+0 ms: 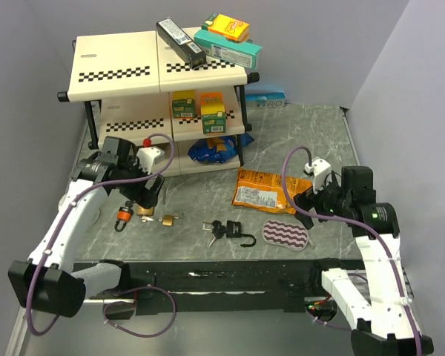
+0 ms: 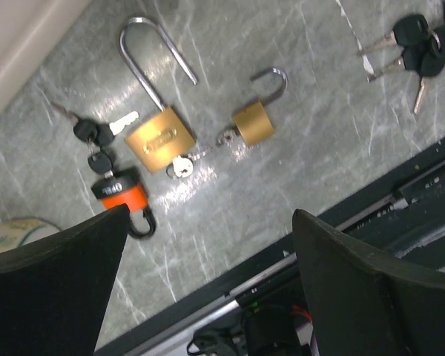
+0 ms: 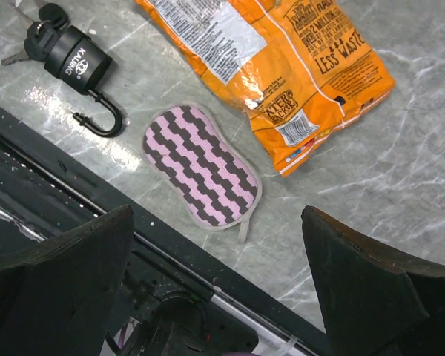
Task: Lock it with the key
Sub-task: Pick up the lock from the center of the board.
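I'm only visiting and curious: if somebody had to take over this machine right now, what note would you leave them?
Left gripper: open, empty, over the brass padlocks.
Right gripper: open, empty, above the pink striped pad.
Things: large brass padlock and small brass padlock, shackles open, a key at each base; orange padlock beside them; black padlock, shackle open, mid-table.
Done: nothing gripped, no shackle seen closed.
Left: pick a padlock, press its shackle shut, turn the key.
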Action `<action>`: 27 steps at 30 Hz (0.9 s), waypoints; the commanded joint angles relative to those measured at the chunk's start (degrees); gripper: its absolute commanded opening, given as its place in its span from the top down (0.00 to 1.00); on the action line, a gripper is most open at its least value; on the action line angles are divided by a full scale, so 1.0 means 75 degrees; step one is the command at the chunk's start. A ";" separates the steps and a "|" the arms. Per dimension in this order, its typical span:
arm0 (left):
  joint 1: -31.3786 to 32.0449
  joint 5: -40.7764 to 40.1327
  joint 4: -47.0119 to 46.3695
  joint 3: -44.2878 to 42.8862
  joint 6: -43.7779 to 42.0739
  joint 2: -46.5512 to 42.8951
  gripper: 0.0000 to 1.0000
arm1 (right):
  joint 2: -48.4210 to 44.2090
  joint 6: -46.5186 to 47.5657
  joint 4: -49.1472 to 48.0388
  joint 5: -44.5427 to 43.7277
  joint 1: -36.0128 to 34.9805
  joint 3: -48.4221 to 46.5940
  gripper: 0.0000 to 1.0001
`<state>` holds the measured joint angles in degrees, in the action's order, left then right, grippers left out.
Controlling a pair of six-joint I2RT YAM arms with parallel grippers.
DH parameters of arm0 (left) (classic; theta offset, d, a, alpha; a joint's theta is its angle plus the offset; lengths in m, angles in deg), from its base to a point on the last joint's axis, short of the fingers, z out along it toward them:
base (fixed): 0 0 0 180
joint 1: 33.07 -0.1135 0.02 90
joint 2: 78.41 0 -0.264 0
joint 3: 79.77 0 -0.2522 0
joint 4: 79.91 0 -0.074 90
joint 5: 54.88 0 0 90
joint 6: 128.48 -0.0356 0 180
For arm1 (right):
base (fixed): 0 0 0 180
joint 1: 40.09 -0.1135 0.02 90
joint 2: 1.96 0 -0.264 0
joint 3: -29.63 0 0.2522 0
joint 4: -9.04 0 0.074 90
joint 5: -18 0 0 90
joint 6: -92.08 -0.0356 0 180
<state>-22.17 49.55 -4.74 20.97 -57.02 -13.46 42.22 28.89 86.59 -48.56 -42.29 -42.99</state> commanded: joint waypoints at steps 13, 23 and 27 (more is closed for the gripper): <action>0.1826 -0.0237 -0.0770 -0.0138 0.0188 0.0831 0.04 | 0.0390 0.0294 0.0377 -0.0137 0.0023 -0.0684 0.00; 0.4382 -0.0132 -0.0968 -0.1040 0.0070 0.2788 0.04 | 0.0285 -0.0960 0.0495 -0.0102 0.0035 -0.0906 0.00; 0.5108 -0.0062 -0.1530 -0.1182 0.0094 0.3386 0.03 | 0.0098 -0.1709 0.0307 -0.0197 0.0035 -0.1141 0.00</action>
<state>12.12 47.35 -11.91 14.55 -55.80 9.46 44.69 23.18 89.81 -49.94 -42.29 -47.36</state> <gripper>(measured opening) 0.971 0.997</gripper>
